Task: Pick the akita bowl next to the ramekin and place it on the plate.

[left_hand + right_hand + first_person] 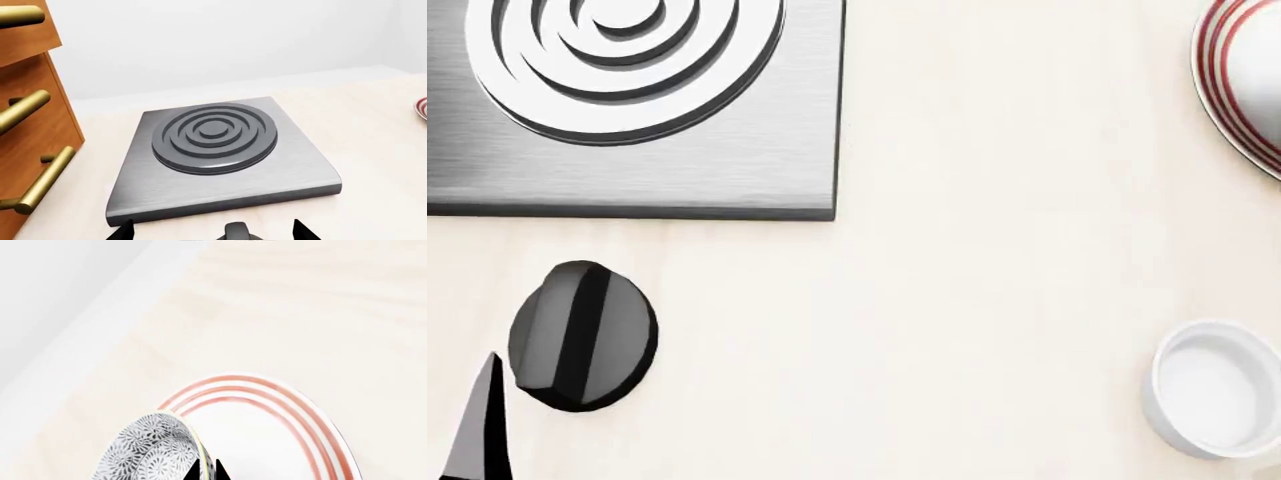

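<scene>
Now the right fingers (207, 472) grip the rim of the akita bowl (157, 450) over the plate (267, 430).
At the lower middle of the right wrist view the bowl hangs tilted above the plate; the ramekin (1221, 388) stands on the desk (988, 250); the left fingers (210, 231) are spread open near the burner (213, 137).

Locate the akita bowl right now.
Only the right wrist view shows it: the akita bowl is pinched at its rim in the right claw, tilted over the red-ringed plate.
</scene>
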Tool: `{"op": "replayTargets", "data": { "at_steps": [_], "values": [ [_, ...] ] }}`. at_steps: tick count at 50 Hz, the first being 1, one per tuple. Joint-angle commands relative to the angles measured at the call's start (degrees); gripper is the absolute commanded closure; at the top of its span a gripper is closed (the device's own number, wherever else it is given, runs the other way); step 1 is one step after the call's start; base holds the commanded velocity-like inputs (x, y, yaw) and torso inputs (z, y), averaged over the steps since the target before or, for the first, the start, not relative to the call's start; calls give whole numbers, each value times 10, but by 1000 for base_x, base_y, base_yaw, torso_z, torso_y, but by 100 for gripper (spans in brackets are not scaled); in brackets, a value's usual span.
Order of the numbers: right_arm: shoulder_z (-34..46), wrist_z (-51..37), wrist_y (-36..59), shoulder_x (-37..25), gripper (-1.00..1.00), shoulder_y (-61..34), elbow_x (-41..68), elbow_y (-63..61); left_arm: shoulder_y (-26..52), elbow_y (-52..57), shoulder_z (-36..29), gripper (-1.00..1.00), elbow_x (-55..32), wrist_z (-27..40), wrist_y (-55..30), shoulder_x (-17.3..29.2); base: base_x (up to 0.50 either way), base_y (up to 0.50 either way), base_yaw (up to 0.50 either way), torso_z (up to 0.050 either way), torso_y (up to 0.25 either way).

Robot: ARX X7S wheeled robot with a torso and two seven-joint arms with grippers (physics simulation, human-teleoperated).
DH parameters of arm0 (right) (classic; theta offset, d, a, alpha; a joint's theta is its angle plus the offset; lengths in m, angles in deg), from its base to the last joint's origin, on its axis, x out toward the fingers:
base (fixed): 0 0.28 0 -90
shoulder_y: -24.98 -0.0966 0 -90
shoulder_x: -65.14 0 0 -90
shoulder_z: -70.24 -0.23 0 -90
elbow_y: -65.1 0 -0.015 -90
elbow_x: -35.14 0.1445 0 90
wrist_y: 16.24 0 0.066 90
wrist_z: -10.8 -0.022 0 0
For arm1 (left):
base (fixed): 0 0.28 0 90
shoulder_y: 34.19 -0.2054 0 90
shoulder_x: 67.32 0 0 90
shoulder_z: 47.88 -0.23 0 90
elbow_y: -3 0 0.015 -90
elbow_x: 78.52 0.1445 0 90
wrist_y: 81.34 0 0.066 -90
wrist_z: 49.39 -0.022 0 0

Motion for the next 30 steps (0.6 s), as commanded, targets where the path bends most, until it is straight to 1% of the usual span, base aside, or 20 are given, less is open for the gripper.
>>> {"op": "replayTargets", "data": {
  "at_steps": [1, 30],
  "values": [
    [11, 25, 10, 30, 100, -36, -30, 68, -3, -2, 0, -100, 1, -1, 2, 2, 0, 0, 0, 0, 0],
    [25, 53, 13, 67, 100, -49, -49, 139, -4, -2, 5, -100, -1, -4, 8, 8, 0, 0, 0, 0, 0]
  ]
}}
